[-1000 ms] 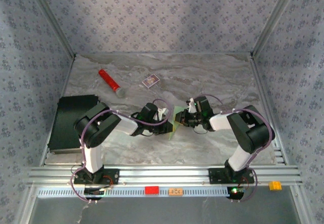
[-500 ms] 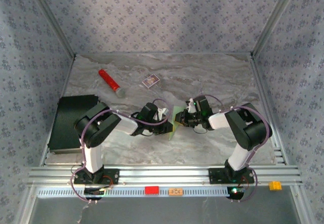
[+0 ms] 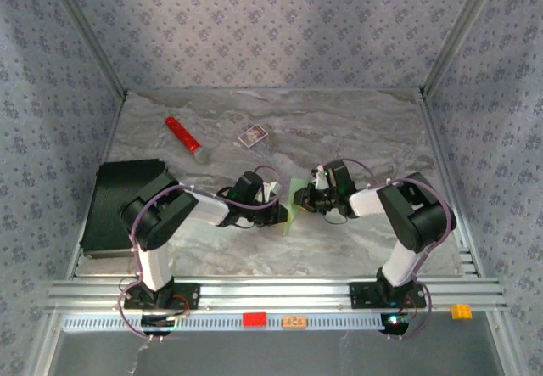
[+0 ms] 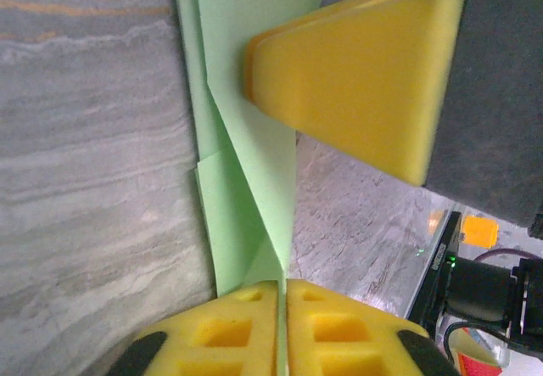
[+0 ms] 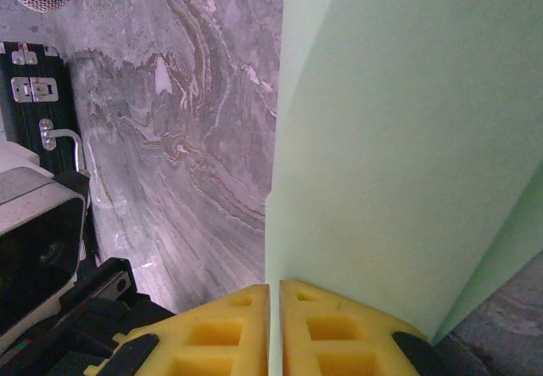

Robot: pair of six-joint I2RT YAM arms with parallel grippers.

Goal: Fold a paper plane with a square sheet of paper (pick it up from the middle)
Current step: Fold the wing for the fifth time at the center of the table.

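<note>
Top external: folded pale green sheet of paper [image 3: 293, 203] is held up off the table [image 3: 356, 130] at frame centre, pinched between left gripper [image 3: 281, 214] and right gripper [image 3: 307, 199], which sit just beside each other. The red cylinder [image 3: 182, 135] and card box [image 3: 252, 136] at upper left and the black case [image 3: 117, 203] at far left are well apart and no threat. The risk here is the two wrists bumping, since they are so close. Left wrist: left gripper [image 4: 282, 289] at bottom of frame has its pads nearly together, clamped on the lower edge of the sheet of paper [image 4: 251, 151]. Diagonal creases show, and one yellow finger of the right gripper [image 4: 356, 79] presses on the paper at upper right. If the arms pull in opposite directions this thin paper probably tears or the creases skew. Right wrist: right gripper [image 5: 274, 289] at bottom centre also has its pads closed on an edge of the sheet of paper [image 5: 390, 155], which covers the right half of the frame, with marble table at left. Both grips look shallow, right at the edge, so the sheet could slip out. If one side lets go, it likely flops and the fold opens.
</note>
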